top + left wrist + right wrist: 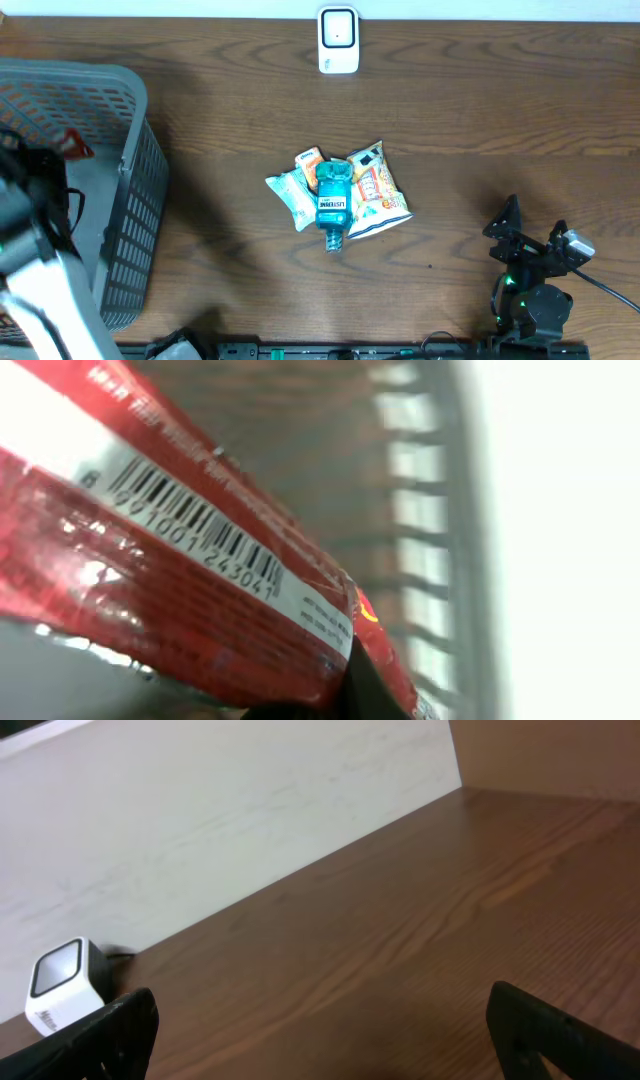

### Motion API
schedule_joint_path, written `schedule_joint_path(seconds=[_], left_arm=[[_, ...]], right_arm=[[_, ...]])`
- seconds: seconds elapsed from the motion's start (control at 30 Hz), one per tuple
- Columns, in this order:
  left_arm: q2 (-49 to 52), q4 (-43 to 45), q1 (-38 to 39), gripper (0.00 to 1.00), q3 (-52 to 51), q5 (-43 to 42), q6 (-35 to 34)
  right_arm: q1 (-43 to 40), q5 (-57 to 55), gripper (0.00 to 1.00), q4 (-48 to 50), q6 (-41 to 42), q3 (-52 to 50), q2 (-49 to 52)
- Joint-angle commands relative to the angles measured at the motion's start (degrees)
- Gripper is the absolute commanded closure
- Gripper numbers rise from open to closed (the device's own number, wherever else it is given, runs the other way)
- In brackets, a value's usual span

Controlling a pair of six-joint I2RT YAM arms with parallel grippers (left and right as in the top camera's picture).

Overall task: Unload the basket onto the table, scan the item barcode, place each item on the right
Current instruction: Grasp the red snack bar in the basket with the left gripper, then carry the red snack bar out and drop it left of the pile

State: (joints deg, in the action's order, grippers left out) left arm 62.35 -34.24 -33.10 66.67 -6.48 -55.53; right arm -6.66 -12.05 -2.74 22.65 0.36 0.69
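- The red packet [180, 590] fills the left wrist view, pressed up close to the left claw [60, 150], which is clamped shut on it over the grey basket [120, 120].
- A white strip on the packet carries the barcode [190, 525], turned toward the claw's camera. The digits under it read 8 991001 243041, and the small print beside them is too blurred to read.
- Behind the packet, past the claw's tip, the basket's mesh wall shows.
- The white scanner [338, 40] stands at the table's far edge, well away from the left claw. Its lettering is too small to read.
- Between the two claws lies a pile: a teal bottle [332, 203] labelled LISTERINE on top of snack packets [372, 190].
- The right claw [532, 228] is spread wide and holds nothing. The scanner lies ahead of it, off its left finger [120, 1030].
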Motion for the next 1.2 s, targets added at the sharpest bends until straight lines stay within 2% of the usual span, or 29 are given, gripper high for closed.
schedule_joint_path(seconds=[0.0,0.13,0.2,0.27,0.37,0.4,0.47,0.53,0.7,0.77,0.87,1.13,1.17], left_arm=[[-7.21,4.66,5.92,0.93,0.33,-11.21,8.07],[-10.78,8.41,18.56,0.93,0.31,-14.97,18.88],[-10.40,6.40,29.18,0.93,0.28,-14.93,29.00],[-8.92,2.93,37.11,0.93,0.17,-13.90,35.23],[-5.14,-4.24,47.89,0.93,-0.07,-2.38,37.05],[-2.89,-7.17,51.74,0.93,-0.52,4.46,36.28],[0.44,-10.27,55.45,0.93,-1.92,11.54,32.11],[3.43,-12.04,57.27,0.93,-3.65,13.97,28.24],[11.54,-11.26,57.94,0.93,-9.64,14.01,21.55],[14.95,-8.79,57.96,0.93,-11.58,12.85,21.44],[19.65,-5.77,58.55,0.93,-12.35,9.01,25.22],[29.31,-0.90,59.36,0.93,-12.35,8.83,26.34],[29.68,-0.79,59.52,0.83,-12.35,8.83,26.34]], right_arm=[[0.33,-0.46,0.01,-0.15,0.66,-0.04,-0.31],[0.33,-0.46,0.01,-0.15,0.66,-0.04,-0.31],[0.33,-0.46,0.01,-0.15,0.66,-0.04,-0.31],[0.33,-0.46,0.01,-0.15,0.66,-0.04,-0.31],[0.33,-0.46,0.01,-0.15,0.66,-0.04,-0.31],[0.33,-0.46,0.01,-0.15,0.66,-0.04,-0.31],[0.33,-0.46,0.01,-0.15,0.66,-0.04,-0.31],[0.33,-0.46,0.01,-0.15,0.66,-0.04,-0.31],[0.33,-0.46,0.01,-0.15,0.66,-0.04,-0.31],[0.33,-0.46,0.01,-0.15,0.66,-0.04,-0.31],[0.33,-0.46,0.01,-0.15,0.66,-0.04,-0.31],[0.33,-0.46,0.01,-0.15,0.66,-0.04,-0.31],[0.33,-0.46,0.01,-0.15,0.66,-0.04,-0.31]])
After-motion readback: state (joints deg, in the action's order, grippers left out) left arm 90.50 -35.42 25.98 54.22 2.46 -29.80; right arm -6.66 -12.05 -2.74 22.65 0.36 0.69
